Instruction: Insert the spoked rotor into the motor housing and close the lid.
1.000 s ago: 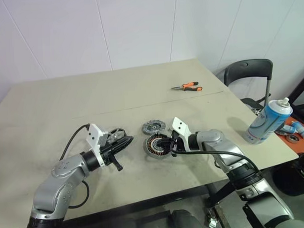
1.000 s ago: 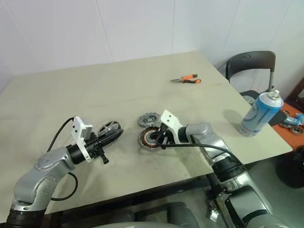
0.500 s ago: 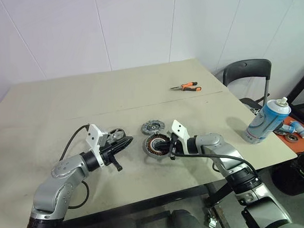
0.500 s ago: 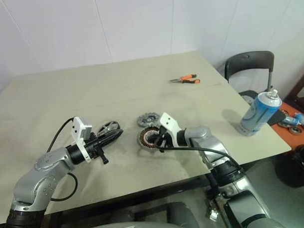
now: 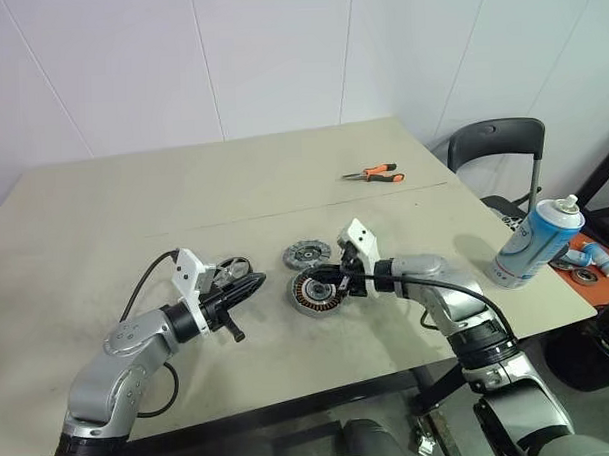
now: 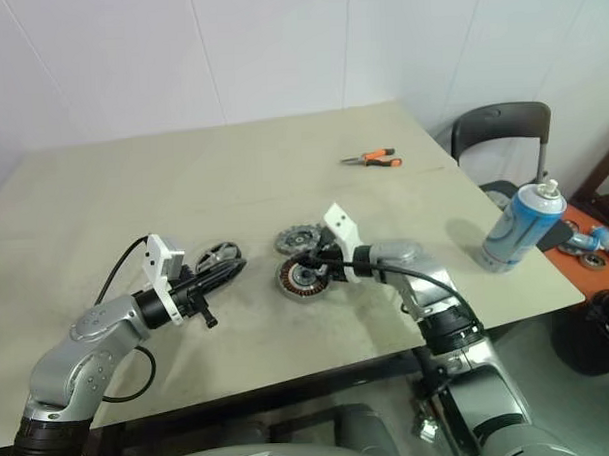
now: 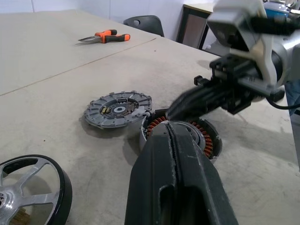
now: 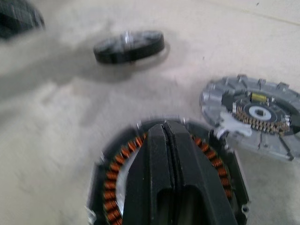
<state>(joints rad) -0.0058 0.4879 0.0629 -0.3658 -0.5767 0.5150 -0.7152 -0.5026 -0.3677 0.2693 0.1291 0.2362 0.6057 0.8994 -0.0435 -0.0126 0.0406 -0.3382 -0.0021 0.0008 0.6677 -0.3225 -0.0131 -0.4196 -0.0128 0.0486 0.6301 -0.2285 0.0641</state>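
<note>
The motor housing [image 5: 315, 291] sits near the table's [image 5: 104, 215] front edge, about midway along it: a shallow grey cup, copper windings ringing a dark centre. In the head view I see the lid [image 5: 306, 254] just behind it, ribbed face up, and the spoked rotor [image 6: 216, 256] lying flat to its left. My right gripper [image 5: 329, 278] hangs over the housing, fingers pressed together, gripping nothing. My left gripper [image 5: 256, 281], also pinched shut and empty, hovers beside the rotor.

From the left wrist, the lid [image 7: 117, 108] touches the housing's rim [image 7: 143, 136].

From the right wrist, the shut fingers [image 8: 154, 178] cover the housing's middle; whether they touch it I cannot tell.
</note>
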